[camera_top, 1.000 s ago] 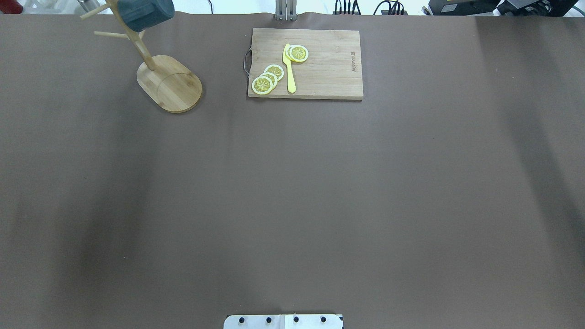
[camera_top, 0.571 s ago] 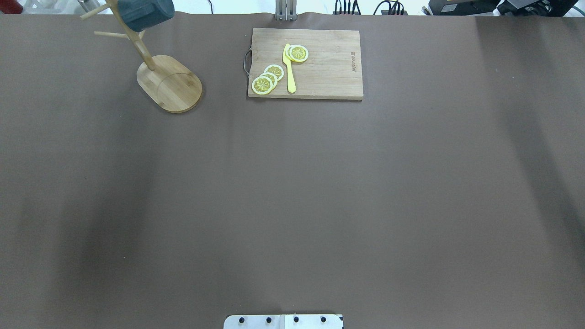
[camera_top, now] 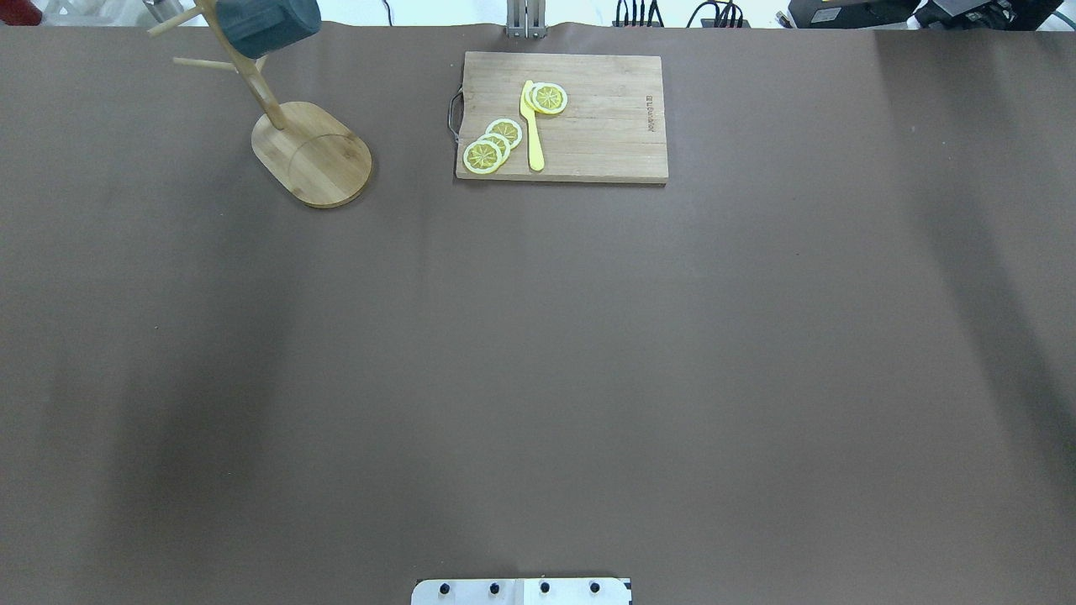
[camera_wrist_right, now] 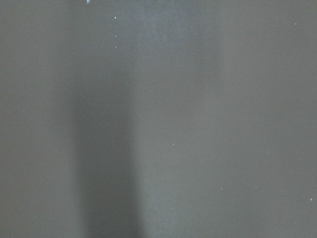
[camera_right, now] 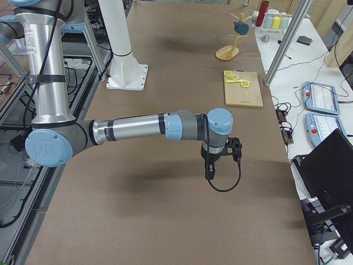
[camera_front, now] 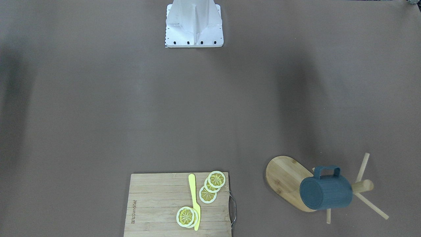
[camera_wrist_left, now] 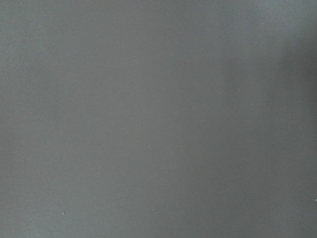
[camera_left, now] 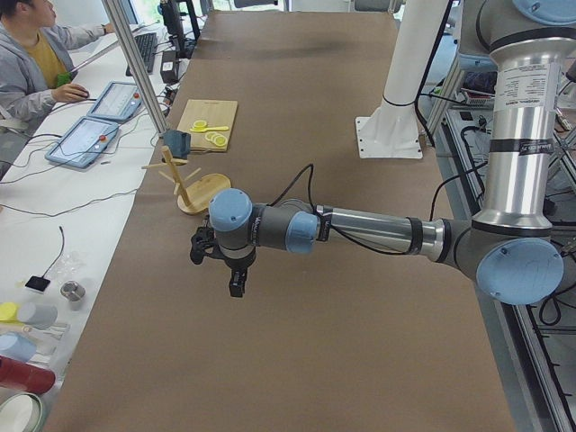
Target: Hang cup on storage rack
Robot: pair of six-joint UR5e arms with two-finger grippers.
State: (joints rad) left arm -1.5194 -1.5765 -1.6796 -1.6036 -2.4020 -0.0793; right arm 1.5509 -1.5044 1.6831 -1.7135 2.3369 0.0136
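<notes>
The dark blue-grey cup hangs by its handle on a peg of the bamboo storage rack and lies on its side with its bottom toward the camera. In the overhead view the cup and rack stand at the far left. My left gripper hovers over bare table well short of the rack. My right gripper hovers over bare table on the other side. Both show only in the side views, so I cannot tell whether they are open or shut. Both wrist views show only brown table.
A wooden cutting board with a metal handle lies at the far middle, holding lemon slices and a yellow knife. The robot's base plate is at the near edge. Operators' desks with bottles and tablets lie beyond the table.
</notes>
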